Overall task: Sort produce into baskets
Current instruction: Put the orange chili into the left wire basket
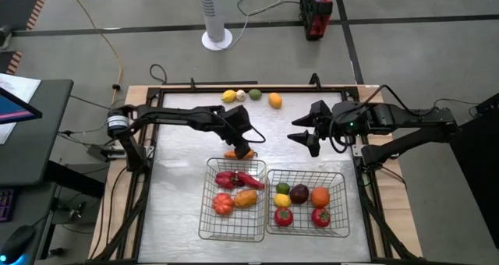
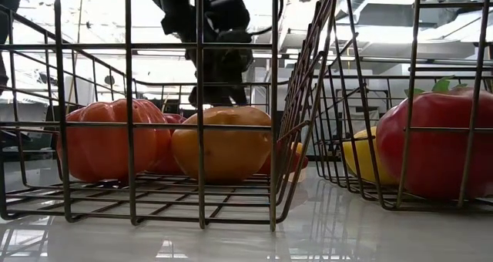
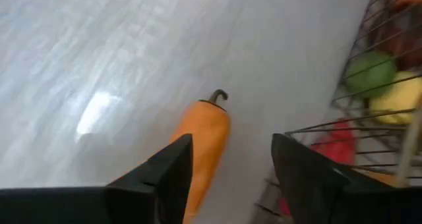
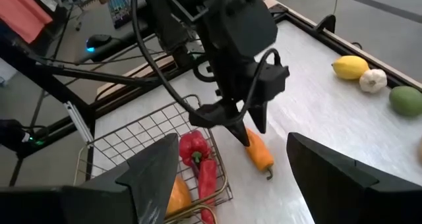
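Straddling the orange pepper [image 3: 203, 140] on the table, the left claw [image 3: 231, 168] stands parted, gripping nothing.

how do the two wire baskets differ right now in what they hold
The left basket holds a long red pepper, a red tomato-like piece and an orange piece; the right basket holds six rounder pieces: yellow, dark purple, orange, green, two red. The left one has more bare floor. Both are matching silver mesh, side by side.

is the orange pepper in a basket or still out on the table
Out. The orange pepper lies flat on the bare table, just outside the left basket, with the left gripper open right above it.
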